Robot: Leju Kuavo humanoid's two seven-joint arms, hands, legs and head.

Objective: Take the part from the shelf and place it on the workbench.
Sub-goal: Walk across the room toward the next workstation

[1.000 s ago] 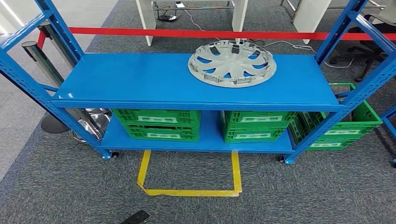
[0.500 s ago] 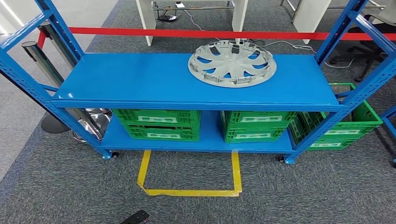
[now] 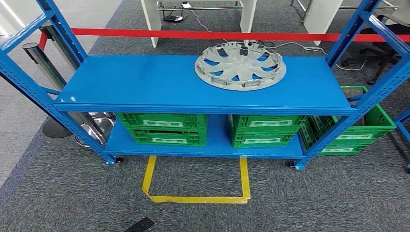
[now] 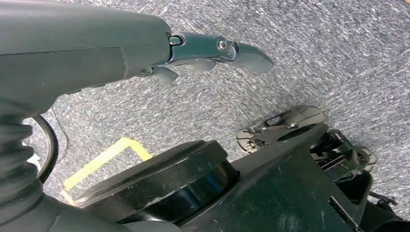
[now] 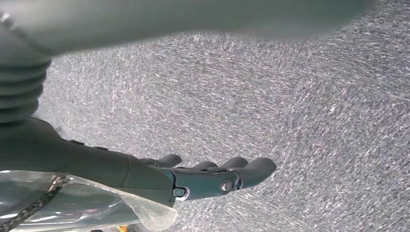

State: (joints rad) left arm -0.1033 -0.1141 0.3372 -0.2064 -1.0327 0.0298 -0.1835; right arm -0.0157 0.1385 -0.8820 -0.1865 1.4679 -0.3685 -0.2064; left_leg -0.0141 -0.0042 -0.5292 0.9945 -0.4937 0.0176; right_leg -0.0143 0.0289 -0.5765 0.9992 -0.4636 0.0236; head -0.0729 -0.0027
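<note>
A: Where is the part?

B: The grey hubcap [image 3: 240, 65] lies flat on the top board of the blue shelf [image 3: 145, 82], toward its right half, well back from the front edge. Nothing is touching it.

A: And the hands?

B: Both hang low over the grey carpet [image 3: 338, 193]. In its own wrist view the left hand [image 4: 203, 53] has its fingers stretched out and a little apart, with nothing in them. The right hand [image 5: 212, 176] looks the same in its wrist view: fingers straight, slightly spread, holding nothing.

A: So how far along are we?

B: At the very start, I'd say. The hubcap is untouched on the shelf, neither arm is raised toward it, and no workbench is plainly in sight; a white table [image 3: 198, 14] stands beyond the red barrier tape [image 3: 193, 35], but I can't tell whether that is the target.

A: What is left, then?

B: Everything: reach up to the top board, take hold of the hubcap, lift it off, turn to the workbench and set it down. It is wide and flat, so I'd guess it needs both hands at the rim.

A: Anything else nearby?

B: Green crates [image 3: 164, 128] on the lower board, another beside the shelf's right end, and a yellow tape outline [image 3: 193, 198] on the carpet in front.
</note>
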